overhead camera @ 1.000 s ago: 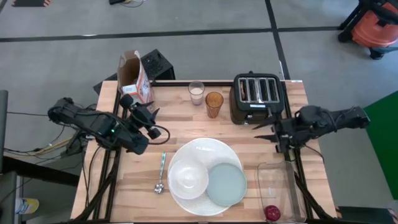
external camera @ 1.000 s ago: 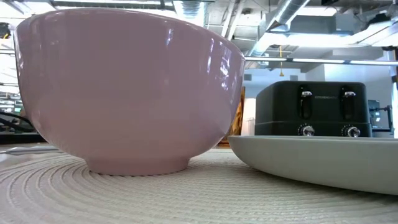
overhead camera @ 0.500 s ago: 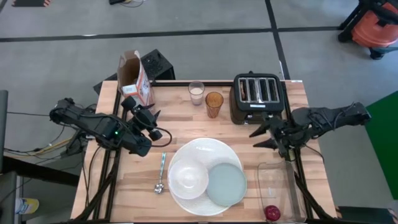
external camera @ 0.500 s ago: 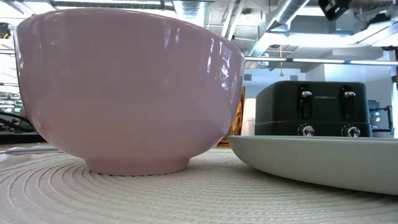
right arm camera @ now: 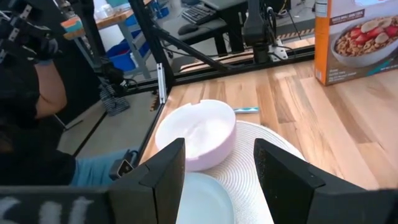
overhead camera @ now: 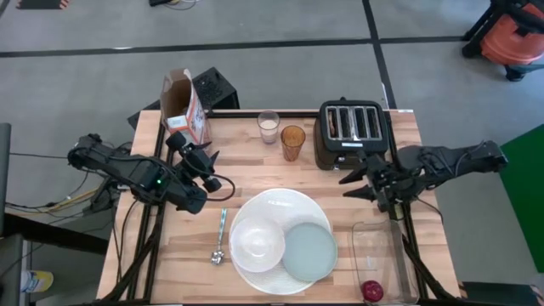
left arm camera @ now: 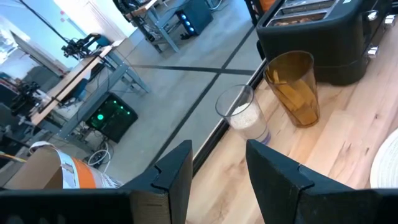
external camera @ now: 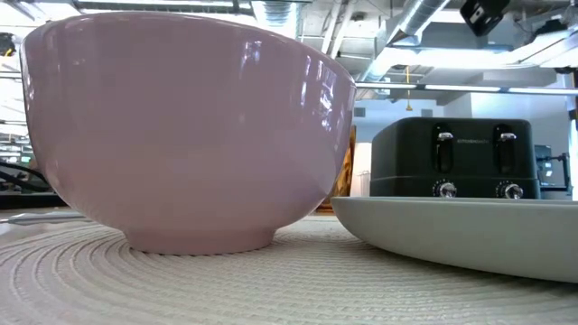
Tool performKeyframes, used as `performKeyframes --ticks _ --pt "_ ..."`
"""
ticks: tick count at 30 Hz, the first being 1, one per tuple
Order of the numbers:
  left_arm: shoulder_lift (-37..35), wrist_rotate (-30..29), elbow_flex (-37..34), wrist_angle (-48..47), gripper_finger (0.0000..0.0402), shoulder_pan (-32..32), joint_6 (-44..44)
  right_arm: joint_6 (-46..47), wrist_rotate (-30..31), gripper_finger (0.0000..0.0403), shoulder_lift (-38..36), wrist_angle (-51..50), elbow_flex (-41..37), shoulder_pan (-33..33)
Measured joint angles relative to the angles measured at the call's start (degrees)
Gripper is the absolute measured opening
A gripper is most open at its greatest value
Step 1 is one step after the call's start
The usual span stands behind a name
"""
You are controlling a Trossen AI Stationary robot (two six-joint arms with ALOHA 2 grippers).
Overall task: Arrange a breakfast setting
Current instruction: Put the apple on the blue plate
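The large white plate [overhead camera: 276, 208] lies at the table's near middle, with the white bowl [overhead camera: 257, 242] and the pale green small plate [overhead camera: 310, 252] on it. The teal-handled spoon [overhead camera: 220, 235] lies left of it. The milk glass [overhead camera: 269, 127], the amber glass [overhead camera: 292, 141] and the orange-white cereal box [overhead camera: 185, 106] stand at the far edge. Toast [left arm camera: 298, 9] sits in the black toaster [overhead camera: 352, 133]. The red fruit [overhead camera: 372, 291] lies in a clear container. My left gripper [overhead camera: 206, 164] is open and empty near the cereal box. My right gripper [overhead camera: 352, 181] is open and empty, right of the large plate.
The clear container [overhead camera: 380, 255] lies at the near right corner. A person [right arm camera: 28, 93] shows beyond the table in the right wrist view. Bare wood lies between the glasses and the large plate.
My right gripper has turned, nearly in place, and has come into the low view's top right corner. It stays open and empty.
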Motion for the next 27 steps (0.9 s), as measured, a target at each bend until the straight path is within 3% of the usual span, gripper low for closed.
performKeyframes --ticks 21,27 --pt "0.0 -0.1 0.0 0.0 0.0139 0.0 1.6 0.6 2.6 0.0213 4.6 -1.1 -0.1 -1.2" --pt "0.0 -0.1 0.0 0.0 0.0139 0.0 1.5 2.5 -1.7 0.0223 4.8 -1.3 -0.1 -1.9"
